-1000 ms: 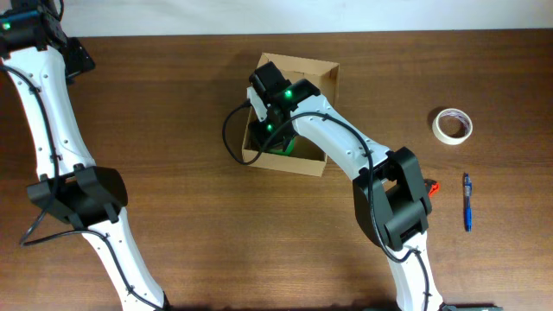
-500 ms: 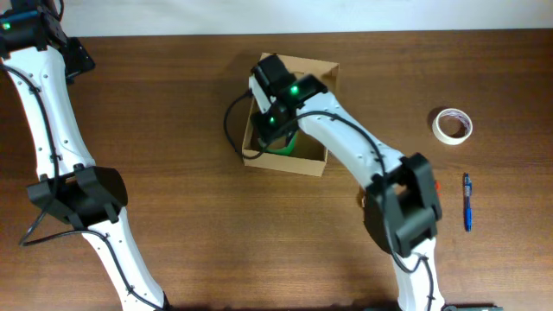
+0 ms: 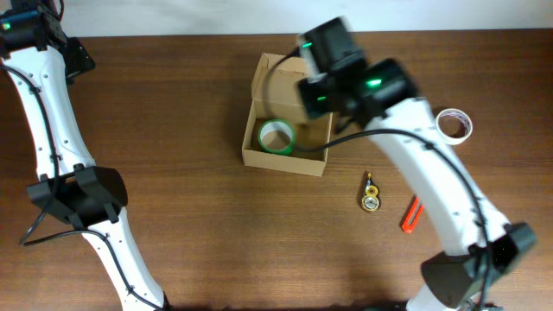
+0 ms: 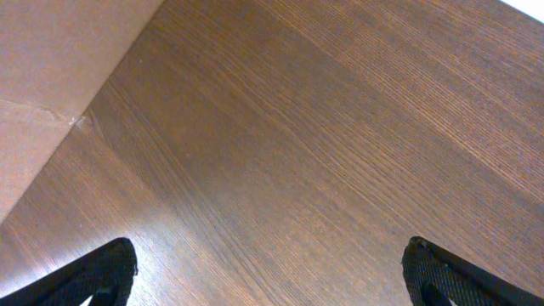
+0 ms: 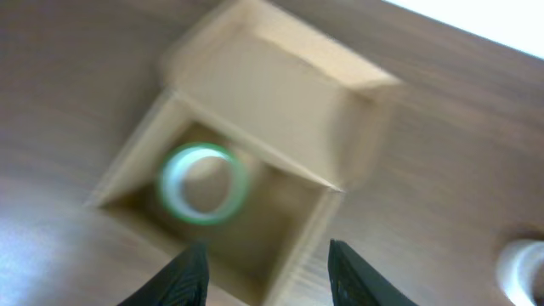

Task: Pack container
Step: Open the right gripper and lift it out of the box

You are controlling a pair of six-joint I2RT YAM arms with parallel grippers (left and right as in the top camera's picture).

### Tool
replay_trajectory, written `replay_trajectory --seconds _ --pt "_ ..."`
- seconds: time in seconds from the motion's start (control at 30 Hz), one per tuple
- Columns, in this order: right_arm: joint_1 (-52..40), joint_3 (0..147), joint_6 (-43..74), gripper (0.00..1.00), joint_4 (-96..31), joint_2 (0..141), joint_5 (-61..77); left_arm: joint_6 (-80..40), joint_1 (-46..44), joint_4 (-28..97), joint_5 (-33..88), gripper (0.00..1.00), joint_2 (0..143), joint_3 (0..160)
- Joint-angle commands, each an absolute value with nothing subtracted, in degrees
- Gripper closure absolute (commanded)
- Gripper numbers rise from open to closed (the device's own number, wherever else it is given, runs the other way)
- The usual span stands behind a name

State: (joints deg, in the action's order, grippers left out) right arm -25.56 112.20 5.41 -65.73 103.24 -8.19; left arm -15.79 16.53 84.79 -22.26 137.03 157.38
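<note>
The container [image 3: 252, 130] is a tan cardboard box with its flap lid standing open at the far side. A green tape roll [image 3: 276, 136] lies flat inside it at the left. My right gripper [image 3: 316, 93] hovers above the box's right side, open and empty. The right wrist view is blurred. It shows the box [image 5: 340, 85], the green roll [image 5: 202, 183] and my open right gripper [image 5: 270, 272] above the box's wall. My left gripper [image 4: 272, 276] is open and empty over bare wood at the far left corner.
A white tape roll [image 3: 455, 125] lies at the right, partly under my right arm, and shows in the right wrist view [image 5: 523, 263]. A small yellow object [image 3: 370, 197] and an orange-red box cutter [image 3: 409, 214] lie right of the box. A tan surface [image 4: 51, 76] borders the left wrist view.
My right gripper has risen out of the box and swung right, leaving the green roll inside. The right arm now covers the blue pen. The left arm has not moved.
</note>
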Motion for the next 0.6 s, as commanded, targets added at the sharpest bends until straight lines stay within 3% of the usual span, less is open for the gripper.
replay_trajectory --seconds 0.0,0.3,0.57 --pt "-16.62 112.81 6.76 0.52 -68.4 102.24 -12.01 -15.11 16.8 84.84 -21.85 0.0 135.09 157.1" --pt "9.82 111.92 6.61 0.52 -71.05 104.14 0.14 -15.11 16.78 84.84 -21.85 0.0 135.09 157.1" --pt "18.5 111.46 6.26 0.52 -71.81 112.07 2.83 -15.11 16.78 84.84 -21.85 0.0 135.09 157.1"
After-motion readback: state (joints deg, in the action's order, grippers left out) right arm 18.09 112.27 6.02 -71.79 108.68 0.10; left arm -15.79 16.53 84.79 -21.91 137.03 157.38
